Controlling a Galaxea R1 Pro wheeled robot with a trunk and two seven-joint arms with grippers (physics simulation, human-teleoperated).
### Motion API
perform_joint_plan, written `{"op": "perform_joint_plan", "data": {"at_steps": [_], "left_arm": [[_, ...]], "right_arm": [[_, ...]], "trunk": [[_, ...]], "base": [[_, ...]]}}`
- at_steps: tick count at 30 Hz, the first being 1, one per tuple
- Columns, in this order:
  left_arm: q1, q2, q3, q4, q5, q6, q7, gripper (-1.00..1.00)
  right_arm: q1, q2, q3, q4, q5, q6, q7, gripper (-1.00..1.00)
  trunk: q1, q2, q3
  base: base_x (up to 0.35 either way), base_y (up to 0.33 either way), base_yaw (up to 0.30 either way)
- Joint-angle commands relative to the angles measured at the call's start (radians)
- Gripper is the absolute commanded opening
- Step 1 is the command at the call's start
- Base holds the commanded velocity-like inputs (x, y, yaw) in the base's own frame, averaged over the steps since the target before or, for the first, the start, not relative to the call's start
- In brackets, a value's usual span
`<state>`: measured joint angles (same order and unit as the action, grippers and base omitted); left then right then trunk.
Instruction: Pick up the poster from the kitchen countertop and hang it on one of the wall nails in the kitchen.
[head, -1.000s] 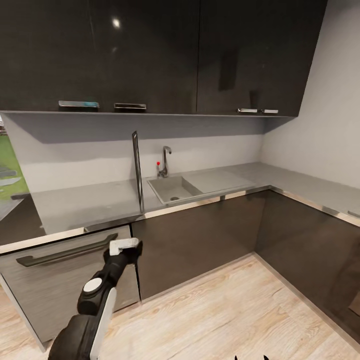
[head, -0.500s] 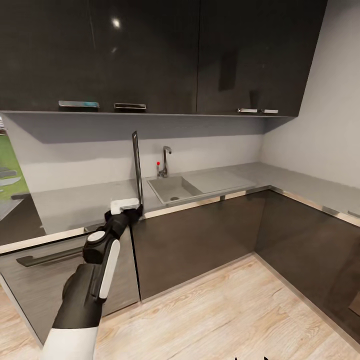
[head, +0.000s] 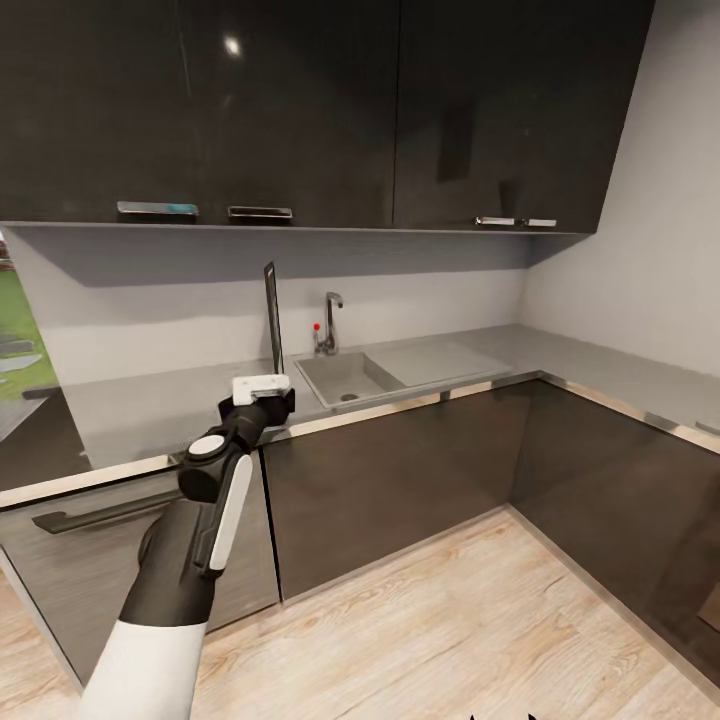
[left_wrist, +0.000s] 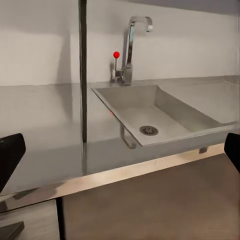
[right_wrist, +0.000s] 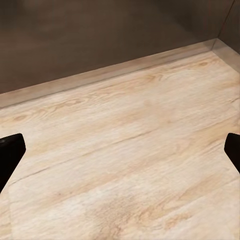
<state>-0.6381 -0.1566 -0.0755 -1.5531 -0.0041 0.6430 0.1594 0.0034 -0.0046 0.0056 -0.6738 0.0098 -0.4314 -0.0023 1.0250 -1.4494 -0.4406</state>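
The poster (head: 272, 320) stands upright on the kitchen countertop (head: 150, 410), turned edge-on, so it shows as a thin black strip just left of the sink. In the left wrist view the poster (left_wrist: 82, 85) is a narrow dark vertical line rising from the countertop (left_wrist: 45, 150). My left gripper (head: 272, 402) is at the worktop's front edge, right before the poster's base. That gripper (left_wrist: 120, 155) is open, its black fingertips (left_wrist: 10, 155) wide apart with nothing between them. My right gripper (right_wrist: 120, 152) hangs low over the wooden floor, open and empty.
An inset grey sink (head: 345, 378) with a tap (head: 330, 320) lies right of the poster. Dark wall cabinets (head: 300, 110) hang above the counter. Dark base units and a drawer with a long handle (head: 110, 510) stand below. A light wooden floor (head: 420, 640) runs into the corner.
My left arm has risen and reached forward, from in front of the drawer up to the counter's edge at the poster's base. The poster has stayed put.
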Motion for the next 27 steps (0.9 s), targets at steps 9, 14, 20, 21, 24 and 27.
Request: {"op": "perform_joint_plan", "data": {"at_steps": [9, 14, 20, 21, 24, 27], "left_arm": [[-0.002, 0.000, -0.008, -0.001, 0.000, 0.006, 0.006, 1.00], [-0.002, 0.001, -0.007, 0.000, -0.001, 0.006, 0.006, 1.00], [-0.002, 0.005, 0.005, 0.003, -0.002, 0.002, 0.010, 1.00], [-0.002, 0.005, 0.006, 0.004, -0.002, 0.001, 0.010, 1.00], [-0.002, 0.011, 0.010, 0.009, -0.002, -0.001, 0.010, 1.00], [-0.002, 0.017, 0.011, 0.014, -0.002, -0.002, 0.010, 1.00]], "right_arm": [[0.000, -0.001, 0.001, -0.001, 0.001, -0.001, 0.000, 1.00], [0.000, -0.001, 0.001, 0.000, 0.001, -0.001, -0.001, 1.00], [0.000, -0.001, 0.001, 0.000, 0.001, 0.000, 0.000, 1.00], [0.000, -0.001, 0.001, 0.000, 0.001, 0.000, 0.000, 1.00], [0.001, -0.001, 0.001, 0.003, 0.001, 0.000, 0.001, 1.00], [0.001, -0.001, 0.001, 0.004, 0.001, 0.000, 0.001, 1.00]], "trunk": [[0.000, -0.001, -0.001], [0.000, -0.001, -0.001], [0.000, -0.001, -0.001], [0.000, -0.001, -0.001], [0.000, -0.001, -0.001], [0.000, -0.001, -0.001]], "base": [[0.128, 0.000, 0.000], [0.189, 0.000, 0.000], [0.102, 0.024, 0.000], [0.177, 0.073, 0.000], [0.085, 0.034, 0.000], [0.103, 0.062, 0.000]]}}
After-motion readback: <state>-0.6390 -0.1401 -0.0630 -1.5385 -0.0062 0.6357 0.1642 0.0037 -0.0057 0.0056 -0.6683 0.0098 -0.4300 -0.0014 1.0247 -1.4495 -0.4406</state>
